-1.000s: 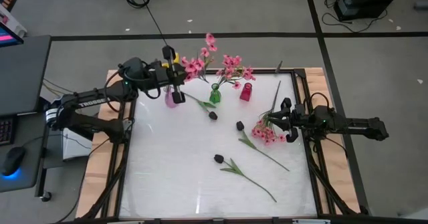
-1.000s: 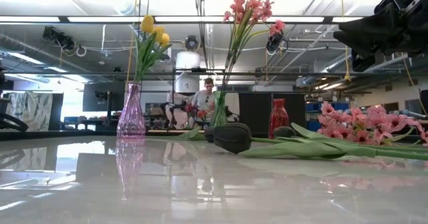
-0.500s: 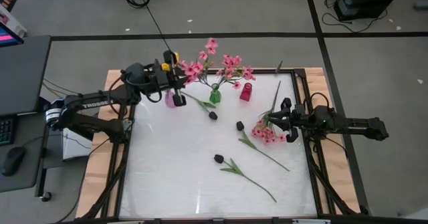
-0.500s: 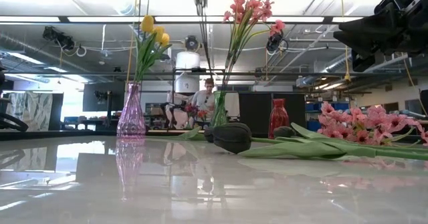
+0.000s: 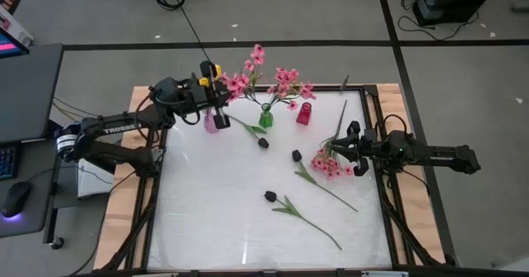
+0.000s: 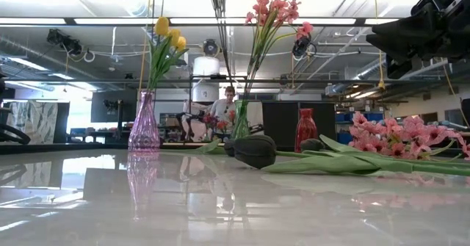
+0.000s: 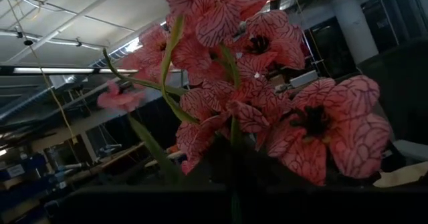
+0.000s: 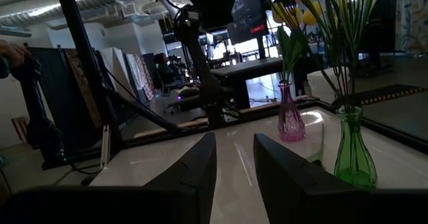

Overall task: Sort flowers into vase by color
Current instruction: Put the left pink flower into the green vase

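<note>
Left gripper (image 5: pixel 216 97) hangs above the purple vase (image 5: pixel 212 121) at the far side of the white table (image 5: pixel 207 211); its fingers are shut, its wrist view being filled by pink blossoms (image 7: pixel 267 110) close to the lens. Yellow tulips (image 6: pixel 167 34) stand in the purple vase. Green vase (image 5: pixel 265 117), just right of the purple one, holds a tall pink spray (image 6: pixel 275 11); red vase (image 5: pixel 304 114) stands right of that. Right gripper (image 5: pixel 345 151) hangs well above the table near its right edge, well right of the purple vase, fingers (image 8: pixel 200 167) spread with a gap between them, beside a pink spray lying flat (image 5: pixel 331 163). Three dark tulips on green stems lie on the tabletop: one (image 5: pixel 262 142) just right of and nearer than the purple vase, one (image 5: pixel 296 155) farther right, one (image 5: pixel 270 196) nearest the front. Tabletop glossy, mirrors the vases. Beyond it: workshop room, ceiling strip lights, benches, a seated person (image 6: pixel 226 106) behind the green vase.
</note>
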Motion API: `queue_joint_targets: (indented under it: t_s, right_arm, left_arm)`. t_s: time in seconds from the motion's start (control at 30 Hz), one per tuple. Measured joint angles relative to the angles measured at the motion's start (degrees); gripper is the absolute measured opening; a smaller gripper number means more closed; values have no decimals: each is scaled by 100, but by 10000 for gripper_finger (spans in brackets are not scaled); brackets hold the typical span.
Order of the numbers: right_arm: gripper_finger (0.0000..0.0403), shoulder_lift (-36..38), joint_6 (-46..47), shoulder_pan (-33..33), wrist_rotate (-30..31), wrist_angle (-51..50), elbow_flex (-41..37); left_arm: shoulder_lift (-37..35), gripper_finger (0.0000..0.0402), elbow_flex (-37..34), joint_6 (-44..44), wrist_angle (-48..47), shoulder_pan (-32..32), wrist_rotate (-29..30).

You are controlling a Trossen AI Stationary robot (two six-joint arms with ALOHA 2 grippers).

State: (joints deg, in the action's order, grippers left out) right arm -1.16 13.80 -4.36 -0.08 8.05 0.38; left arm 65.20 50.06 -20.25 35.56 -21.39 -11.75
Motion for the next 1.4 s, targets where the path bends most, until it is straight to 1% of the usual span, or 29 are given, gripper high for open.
queue_joint_targets:
  t_s: [0.2, 0.43, 0.8, 1.4]
  right_arm:
    - [110, -1, 0, 1, 0, 0, 0]
    - [110, 1, 0, 2, 0, -2, 0]
    - [110, 0, 0, 2, 0, 0, 0]
    - [110, 0, 0, 2, 0, 0, 0]
  left_arm:
    - [198, 9, 0, 82, 256, 11, -53]
    - [236, 11, 0, 146, 246, 1, -61]
    - [550, 11, 0, 223, 224, -2, -59]
    - [875, 11, 4, 205, 235, -68, -57]
